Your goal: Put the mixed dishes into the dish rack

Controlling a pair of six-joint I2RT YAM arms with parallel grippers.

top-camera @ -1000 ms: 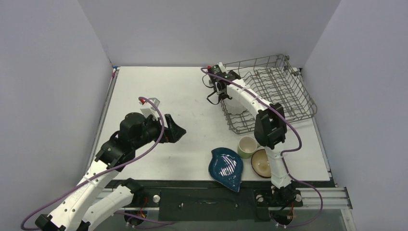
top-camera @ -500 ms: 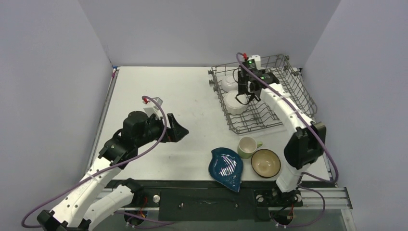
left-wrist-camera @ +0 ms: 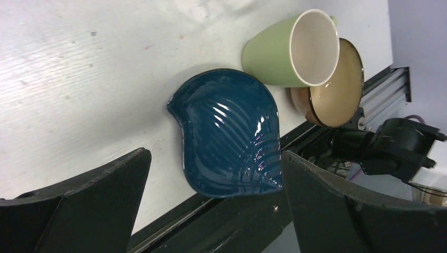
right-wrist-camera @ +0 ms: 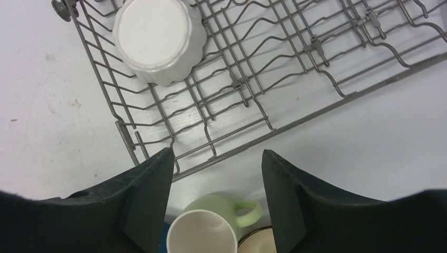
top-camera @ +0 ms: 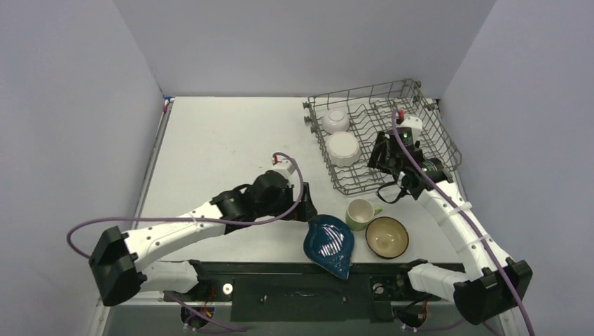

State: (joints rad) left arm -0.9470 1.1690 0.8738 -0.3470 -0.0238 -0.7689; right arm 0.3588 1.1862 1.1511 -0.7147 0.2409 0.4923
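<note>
A flat white rectangular tabletop (top-camera: 231,140) with a matte, faintly scuffed surface is boxed in by 3 plain pale lilac-grey walls: the left wall (top-camera: 70,105), the back wall (top-camera: 301,42) and the right wall (top-camera: 532,105). A black panel (top-camera: 301,288) and silver metal rails (top-camera: 476,285) run along the table's near edge, and a thin silver strip (top-camera: 149,182) lines its left side. The light is soft and even, leaving only faint shadows on the white surface.
</note>
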